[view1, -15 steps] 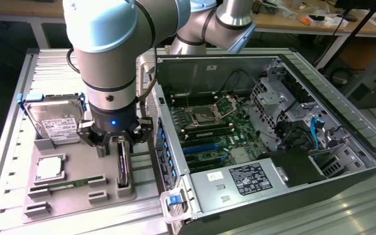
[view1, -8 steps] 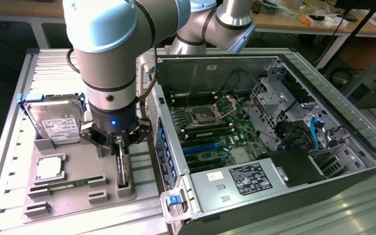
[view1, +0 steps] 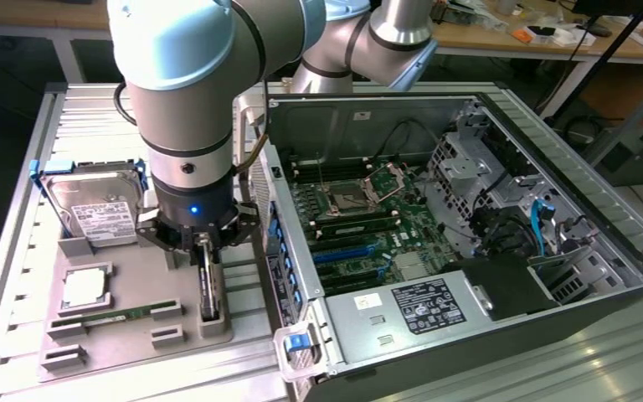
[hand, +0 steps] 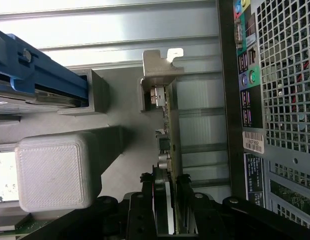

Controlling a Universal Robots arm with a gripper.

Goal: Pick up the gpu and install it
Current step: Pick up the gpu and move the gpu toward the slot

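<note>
Step in hand, as judged: the pick, with installation not yet done. The gpu, a thin flat dark expansion card with a silver metal end bracket, stands on its long edge in a slotted holder of the grey plastic fixture tray. It is at the tray edge nearest the open black computer case. The tray lies on the ribbed aluminium bench toward the bench's edge at the exterior view's left, with the case just beside it. The end effector is down over the card's upper edge. In the wrist view its jaws stand closed against both faces of the card, gripping it. The card appears seated in its holder, not raised. For a sound pick, the grip should bear squarely on the flat faces and clear of any raised components. The lift should run straight up out of the slots, without twist or tilt, because the case's perforated rear panel is near the bracket end. The silver hard drive with white label and the slim green RAM stick sit apart on the same tray and need no contact.
</note>
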